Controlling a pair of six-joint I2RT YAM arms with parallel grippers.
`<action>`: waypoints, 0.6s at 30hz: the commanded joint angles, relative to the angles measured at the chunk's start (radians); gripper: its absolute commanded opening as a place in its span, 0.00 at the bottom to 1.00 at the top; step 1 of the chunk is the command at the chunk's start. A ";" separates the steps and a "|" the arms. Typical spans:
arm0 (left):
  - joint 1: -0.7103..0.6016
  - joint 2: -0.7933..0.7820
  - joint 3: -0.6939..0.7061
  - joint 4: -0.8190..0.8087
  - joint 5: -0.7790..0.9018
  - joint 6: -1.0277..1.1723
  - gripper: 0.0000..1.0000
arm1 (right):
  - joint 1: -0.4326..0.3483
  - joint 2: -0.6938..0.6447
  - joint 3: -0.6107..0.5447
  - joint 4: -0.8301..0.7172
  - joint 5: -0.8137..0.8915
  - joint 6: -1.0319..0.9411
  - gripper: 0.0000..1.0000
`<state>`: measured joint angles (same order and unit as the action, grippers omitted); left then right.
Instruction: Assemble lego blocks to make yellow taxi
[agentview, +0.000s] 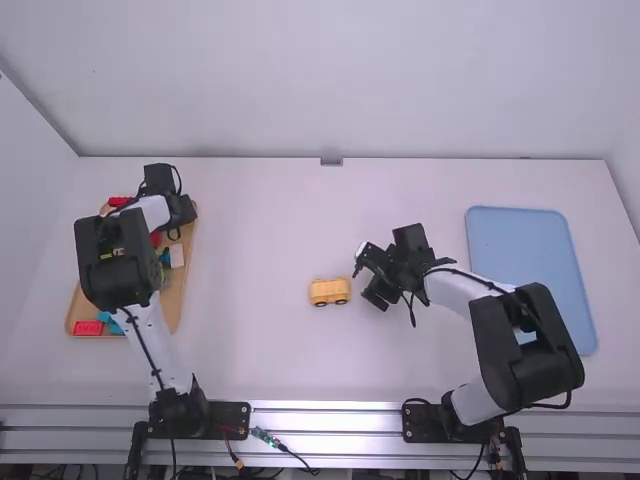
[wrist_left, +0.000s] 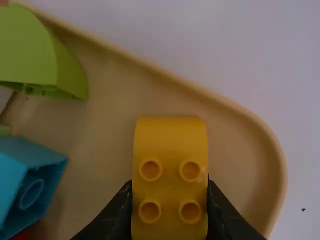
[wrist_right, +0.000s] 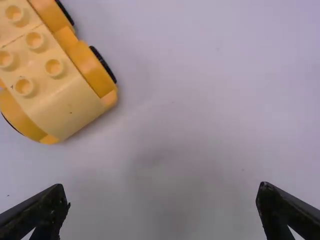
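At the far end of the wooden tray, my left gripper (agentview: 174, 222) hangs over the blocks. In the left wrist view my left gripper (wrist_left: 170, 200) is shut on a yellow block (wrist_left: 170, 145) with a curved end and round studs, held above the tray floor. The partly built yellow taxi (agentview: 330, 291), on wheels, stands mid-table. My right gripper (agentview: 374, 279) is just right of it, low over the table. In the right wrist view the taxi (wrist_right: 60, 100) lies off to one side of my right gripper (wrist_right: 162, 200), whose fingers are wide apart with nothing between them.
The wooden tray (agentview: 172, 308) at the left holds red blocks (agentview: 88, 327) and other loose pieces. In the left wrist view a green block (wrist_left: 70, 70) and a blue block (wrist_left: 45, 165) lie near the held one. A blue tray (agentview: 520, 240) lies at the right.
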<state>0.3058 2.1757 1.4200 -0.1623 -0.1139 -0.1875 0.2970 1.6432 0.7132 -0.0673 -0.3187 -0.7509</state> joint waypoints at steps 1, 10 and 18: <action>0.005 -0.067 -0.021 -0.026 -0.003 0.005 0.02 | -0.046 -0.013 -0.008 0.003 -0.129 -0.043 0.99; -0.039 -0.248 -0.116 0.008 0.160 0.145 0.02 | -0.141 0.114 -0.008 0.085 -0.499 -0.250 0.99; -0.150 -0.433 -0.343 0.153 0.295 0.276 0.02 | -0.140 0.217 -0.008 0.113 -0.729 -0.495 0.99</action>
<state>0.1955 1.7958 1.1316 -0.0250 0.0952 0.0338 0.1551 1.8301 0.7128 0.0353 -0.9138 -1.1404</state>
